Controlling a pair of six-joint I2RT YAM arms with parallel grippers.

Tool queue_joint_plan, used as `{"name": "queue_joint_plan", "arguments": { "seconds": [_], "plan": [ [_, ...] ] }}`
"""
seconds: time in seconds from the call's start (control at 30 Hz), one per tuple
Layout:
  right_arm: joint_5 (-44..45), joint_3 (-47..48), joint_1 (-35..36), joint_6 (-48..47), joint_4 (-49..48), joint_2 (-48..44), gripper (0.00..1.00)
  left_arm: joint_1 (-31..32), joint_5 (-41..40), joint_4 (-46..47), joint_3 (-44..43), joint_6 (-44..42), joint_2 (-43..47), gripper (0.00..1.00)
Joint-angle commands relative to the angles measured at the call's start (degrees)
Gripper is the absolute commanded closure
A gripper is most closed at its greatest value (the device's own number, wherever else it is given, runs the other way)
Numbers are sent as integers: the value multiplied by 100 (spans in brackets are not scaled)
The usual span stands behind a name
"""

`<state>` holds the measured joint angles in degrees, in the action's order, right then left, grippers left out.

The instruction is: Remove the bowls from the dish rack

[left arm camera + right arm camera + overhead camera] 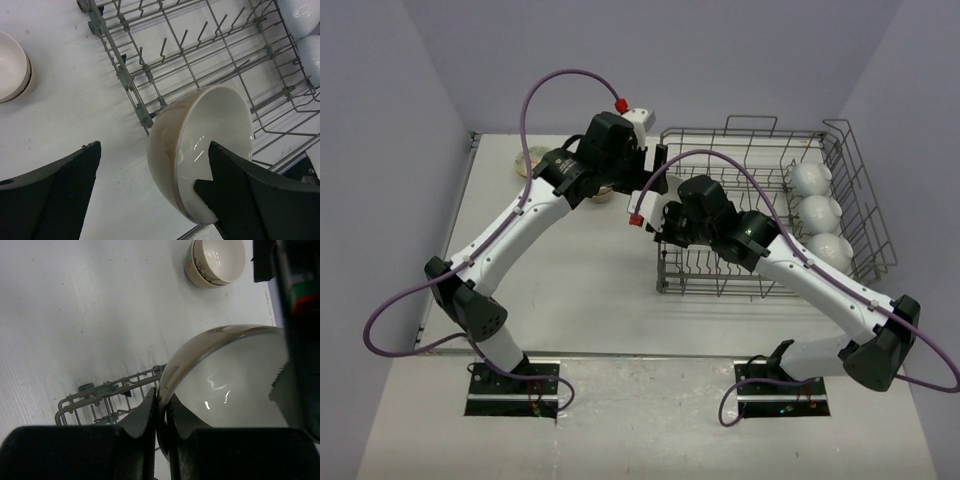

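The right tool (161,407), clamped on the rim, holds the bowl (210,125) on edge between the fingers of the open left tool (152,167), one finger inside the bowl.

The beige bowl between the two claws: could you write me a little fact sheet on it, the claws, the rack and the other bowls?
Held item: cream ceramic bowl with brown-streaked outside, tipped on its side beside the rack's edge
Right gripper: shut on that bowl's rim
Left gripper: open, one finger either side of the bowl's wall
Rack: grey wire dish rack, holding three white round bowls along its right side
Already out: stack of cream bowls on the white table
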<state>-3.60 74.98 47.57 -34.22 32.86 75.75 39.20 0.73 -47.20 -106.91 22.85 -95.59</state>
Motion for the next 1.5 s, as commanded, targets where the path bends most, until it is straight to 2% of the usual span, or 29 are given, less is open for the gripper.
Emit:
{"name": "queue_joint_plan", "arguments": {
  "seconds": [0.0, 0.07, 0.1, 0.27, 0.3, 0.37, 0.4, 0.43, 0.63, 0.67, 0.7, 0.73, 0.8, 0.93, 0.97, 1.03, 1.17, 1.3, 1.47],
  "plan": [
    [342, 499, 24, -200, -228, -8, 100, 184, -379, -237, 109, -211, -65, 13],
    [491, 614, 33, -129, -132, 28, 100, 237, -591, -246, 188, -228, -74, 24],
    [483, 614, 42, -120, -148, 37, 100, 228, -653, -246, 232, -229, -82, 34],
    [473, 579, 86, -111, -280, -16, 100, 246, -785, -342, 127, -290, -319, 40],
    [491, 579, 86, -111, -289, 10, 100, 246, -811, -360, 75, -290, -363, 57],
    [605, 597, 86, -103, -263, 45, 100, 255, -908, -378, 48, -281, -373, 81],
    [623, 623, 86, -103, -228, 63, 100, 263, -943, -369, 30, -281, -373, 97],
    [649, 623, 86, -103, -228, 107, 100, 255, -978, -378, -13, -273, -381, 100],
    [790, 571, 86, 11, -368, 160, 100, 264, -1373, -343, 29, -202, -303, 100],
    [842, 553, 86, 38, -438, 160, 95, 255, -1418, -255, 82, -193, -259, 100],
    [965, 483, 86, 73, -569, 160, 79, 255, -1488, -220, 126, -159, -180, 100],
    [1018, 439, 86, 125, -640, 142, 35, 255, -1706, -202, 144, -97, -162, 100],
    [1089, 307, 86, 187, -763, 37, 1, 124, -1796, -211, 92, -18, -135, 100],
    [1256, 175, 86, 582, -851, -358, 1, -535, -1515, -88, -31, 61, -144, 100],
    [1343, 88, 94, 670, -895, -594, 1, -910, -1436, -44, -136, 70, -179, 100],
    [1623, 8, 86, 1055, -931, -832, 1, -1429, -1165, 18, -242, 79, -328, 100],
    [1696, -421, 86, 1751, -948, -1517, 1, -2081, -803, 44, -681, 79, -872, 100],
    [1617, -853, 86, 2243, -1045, -2221, 1, -2574, -435, -122, -1348, 123, -1909, 100],
    [1327, -1187, 86, 2446, -1063, -2854, 1, -2751, -100, -97, -2026, 141, -2752, 100]
  ]
}}
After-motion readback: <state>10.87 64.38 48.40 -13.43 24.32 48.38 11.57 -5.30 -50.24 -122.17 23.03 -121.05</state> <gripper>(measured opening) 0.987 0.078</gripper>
